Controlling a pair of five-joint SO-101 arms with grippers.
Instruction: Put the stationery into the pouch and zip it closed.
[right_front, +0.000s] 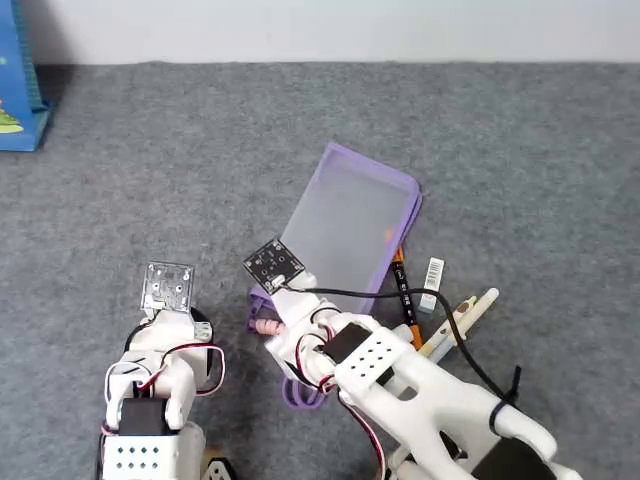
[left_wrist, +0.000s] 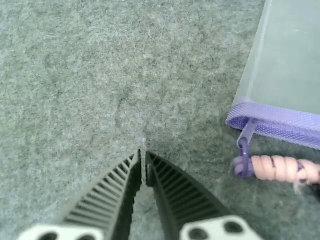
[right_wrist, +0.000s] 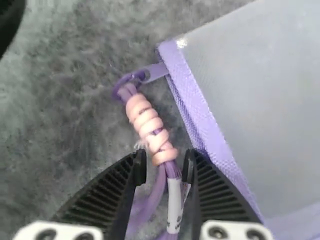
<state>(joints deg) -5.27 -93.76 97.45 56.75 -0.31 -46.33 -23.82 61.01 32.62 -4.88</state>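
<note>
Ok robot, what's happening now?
Left gripper shut, empty. Right gripper part open around pink coiled zip pull of purple-edged clear pouch. Orange and cream pens beside it.

Frosted grey-white pouch (right_front: 350, 235), bordered all round in purple woven tape. Purple zipper pull (right_wrist: 131, 82), tied to a pink coiled cord (right_wrist: 150, 127) with purple strands through it. Black ribbed fingers (left_wrist: 170, 187) on the left gripper (left_wrist: 144, 164), white at the base; same black ribbing and white on the right gripper (right_wrist: 165, 162). Orange pen (right_front: 403, 290) with a black band, cream pencils (right_front: 465, 318), a white tag (right_front: 432, 272) striped with black bars. Mottled grey carpet (right_front: 200, 150) over the whole table. Blue box (right_front: 18, 80) at the far left corner, patterned green and yellow.
</note>
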